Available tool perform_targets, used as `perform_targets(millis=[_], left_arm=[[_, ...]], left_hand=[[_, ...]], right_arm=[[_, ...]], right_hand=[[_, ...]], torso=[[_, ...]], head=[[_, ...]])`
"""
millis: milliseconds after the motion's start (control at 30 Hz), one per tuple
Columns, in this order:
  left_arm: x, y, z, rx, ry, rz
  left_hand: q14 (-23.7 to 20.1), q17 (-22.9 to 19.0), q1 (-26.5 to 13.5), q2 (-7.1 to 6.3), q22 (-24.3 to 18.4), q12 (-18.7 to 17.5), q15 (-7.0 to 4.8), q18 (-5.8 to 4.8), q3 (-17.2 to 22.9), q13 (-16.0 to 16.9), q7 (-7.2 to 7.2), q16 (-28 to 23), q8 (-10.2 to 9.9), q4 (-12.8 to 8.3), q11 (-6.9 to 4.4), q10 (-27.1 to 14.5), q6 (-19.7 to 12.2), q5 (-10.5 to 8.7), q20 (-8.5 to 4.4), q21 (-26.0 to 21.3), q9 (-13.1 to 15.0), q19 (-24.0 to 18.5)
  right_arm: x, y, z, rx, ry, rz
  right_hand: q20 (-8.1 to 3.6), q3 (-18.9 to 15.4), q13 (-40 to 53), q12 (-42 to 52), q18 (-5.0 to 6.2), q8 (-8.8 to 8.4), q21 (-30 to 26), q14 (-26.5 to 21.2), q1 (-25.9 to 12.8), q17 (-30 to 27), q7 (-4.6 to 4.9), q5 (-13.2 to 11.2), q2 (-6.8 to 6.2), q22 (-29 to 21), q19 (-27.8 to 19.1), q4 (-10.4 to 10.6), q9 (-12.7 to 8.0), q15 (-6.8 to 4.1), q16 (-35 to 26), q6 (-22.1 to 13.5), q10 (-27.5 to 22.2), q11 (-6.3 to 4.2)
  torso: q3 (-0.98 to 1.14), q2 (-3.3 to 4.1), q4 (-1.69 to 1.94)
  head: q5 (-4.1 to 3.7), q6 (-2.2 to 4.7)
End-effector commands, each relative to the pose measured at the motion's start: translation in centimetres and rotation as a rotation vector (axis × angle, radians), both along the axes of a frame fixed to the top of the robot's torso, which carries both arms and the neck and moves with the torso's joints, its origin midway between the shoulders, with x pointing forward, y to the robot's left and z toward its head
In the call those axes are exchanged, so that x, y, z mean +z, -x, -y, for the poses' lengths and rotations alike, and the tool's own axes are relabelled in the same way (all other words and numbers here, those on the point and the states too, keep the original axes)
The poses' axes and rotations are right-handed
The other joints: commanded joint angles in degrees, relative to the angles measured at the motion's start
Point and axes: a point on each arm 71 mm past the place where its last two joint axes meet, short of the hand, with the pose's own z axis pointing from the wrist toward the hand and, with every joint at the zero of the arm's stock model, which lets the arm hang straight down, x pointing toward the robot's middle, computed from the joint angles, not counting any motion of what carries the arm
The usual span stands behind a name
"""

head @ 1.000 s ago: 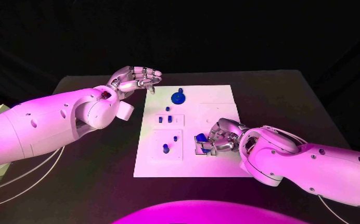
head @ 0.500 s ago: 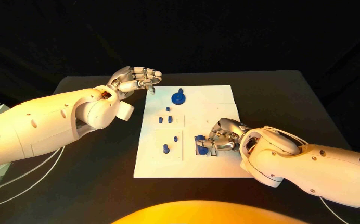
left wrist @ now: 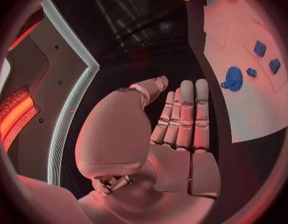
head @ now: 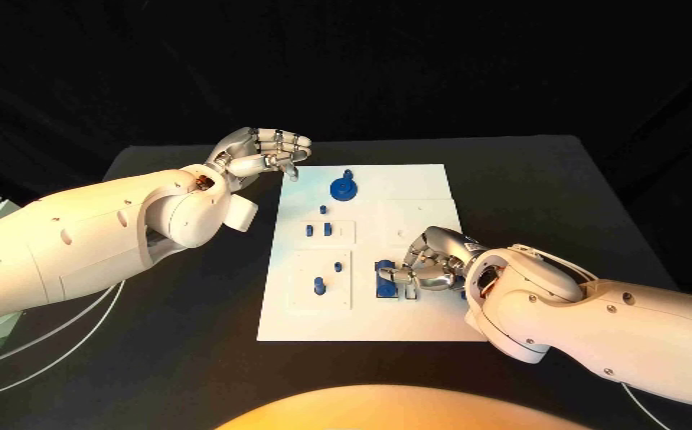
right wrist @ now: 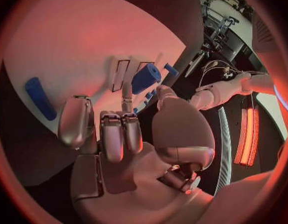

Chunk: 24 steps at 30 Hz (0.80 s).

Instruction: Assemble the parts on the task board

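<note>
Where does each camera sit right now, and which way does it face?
Head view: on the robot's head, looking down at the table and white board; both white arms show, the left robot hand beside the board's far corner, the right robot hand on the board.
Left wrist view: behind the left robot hand, facing the table beside the board.
Right wrist view: behind the right robot hand, facing the board.
Shared: head and left wrist views both show the blue gear.

Black table (head: 188, 280) — the white task board (head: 418, 190) lies flat on it.
</note>
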Motion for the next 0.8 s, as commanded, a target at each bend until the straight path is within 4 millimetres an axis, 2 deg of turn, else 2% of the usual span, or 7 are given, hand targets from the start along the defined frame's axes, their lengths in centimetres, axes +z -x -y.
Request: perform_targets(millis=[33,67,100,200,500,667,800], left_arm=[[0.06,0.01,0.08,-0.003,0.002,0.004],[0.06,0.01,0.07,-0.003,0.002,0.004],[0.05,0.01,0.06,-0.003,0.002,0.003],[0.04,0.02,0.00,-0.001,0.000,0.002],[0.03,0.01,-0.08,0.000,-0.001,0.000],[0.02,0.01,-0.09,0.000,-0.001,0.000],[0.01,0.00,-0.10,0.000,-0.002,-0.001]], left_hand=[[-0.3,0.1,0.1,0.35,-0.1,0.4,0.02,0.81,-0.2,-0.1,0.15,0.4,0.2,0.1,0.08,-0.4,-0.3,0.11,0.29,-0.3,-0.1,0.1],[-0.3,0.1,0.1,0.35,-0.1,0.4,0.02,0.81,-0.2,-0.1,0.15,0.4,0.2,0.1,0.08,-0.4,-0.3,0.11,0.29,-0.3,-0.1,0.1],[-0.3,0.1,0.1,0.35,-0.1,0.4,0.02,0.81,-0.2,-0.1,0.15,0.4,0.2,0.1,0.08,-0.4,-0.3,0.11,0.29,-0.3,-0.1,0.1],[-0.3,0.1,0.1,0.35,-0.1,0.4,0.02,0.81,-0.2,-0.1,0.15,0.4,0.2,0.1,0.08,-0.4,-0.3,0.11,0.29,-0.3,-0.1,0.1],[-0.3,0.1,0.1,0.35,-0.1,0.4,0.02,0.81,-0.2,-0.1,0.15,0.4,0.2,0.1,0.08,-0.4,-0.3,0.11,0.29,-0.3,-0.1,0.1],[-0.3,0.1,0.1,0.40,-0.1,0.4,0.02,0.81,-0.2,-0.1,0.17,0.4,0.2,0.1,0.09,-0.4,-0.3,0.12,0.29,-0.3,-0.1,0.1],[-0.3,0.1,0.1,0.40,-0.1,0.4,0.02,0.81,-0.2,-0.1,0.17,0.4,0.2,0.1,0.09,-0.4,-0.3,0.12,0.29,-0.3,-0.1,0.1]], right_arm=[[0.24,0.08,-0.09,0.043,-0.030,0.030],[0.27,0.10,-0.05,0.049,-0.035,0.032],[0.32,0.14,-0.03,0.057,-0.042,0.035],[0.55,0.27,0.03,0.074,-0.066,0.049],[0.91,0.66,0.32,0.105,-0.093,0.065],[0.73,0.80,0.28,0.122,-0.084,0.049],[0.68,0.86,0.25,0.127,-0.082,0.044]], right_hand=[[0.02,0.7,15.1,0.2,-0.51,0.38,-0.5,6.1,1.8,15.1,0.07,0.2,1.32,9.6,2.0,-0.2,0.1,0.03,0.2,-0.7,6.0,0.09],[0.02,1.0,15.1,0.2,-0.51,0.39,-0.5,6.1,2.8,15.1,0.07,0.2,1.32,9.6,2.0,-0.2,0.1,0.03,0.2,-0.9,6.0,0.08],[-0.04,2.6,15.1,0.2,-0.41,0.24,-1.1,6.1,6.1,15.1,0.05,0.0,2.24,9.5,2.0,-0.3,0.0,0.01,0.2,-1.4,6.0,0.07],[0.01,3.7,15.1,0.2,-0.44,0.20,-1.1,6.1,9.0,15.1,0.08,0.0,1.64,9.5,2.0,-0.3,-0.2,0.02,0.2,-1.5,6.0,0.08],[-0.19,4.7,15.1,0.2,-0.63,1.14,0.2,6.1,11.5,15.1,-0.49,0.0,0.30,9.9,2.3,-0.3,0.2,-0.30,0.2,-0.3,6.0,-0.37],[-0.50,5.7,15.1,0.2,-0.64,2.02,0.2,6.1,14.7,15.1,-1.02,0.0,-0.77,10.0,2.3,-0.4,1.0,-0.68,0.2,0.2,6.0,-0.83],[-0.51,5.7,15.1,0.2,-0.66,2.05,0.3,6.1,14.8,15.1,-1.03,0.0,-0.80,10.0,2.4,-0.4,1.0,-0.69,0.2,0.2,6.0,-0.85]], torso=[[0.02,-0.05,0.03],[0.02,-0.05,0.04],[0.02,-0.02,0.06],[0.01,0.01,0.07],[0.01,-0.04,-0.04],[0.04,-0.03,-0.06],[0.06,0.00,-0.03]], head=[[0.13,0.08],[0.16,0.08],[0.19,0.07],[0.21,0.06],[0.43,-0.06],[0.48,-0.06],[0.48,-0.11]])
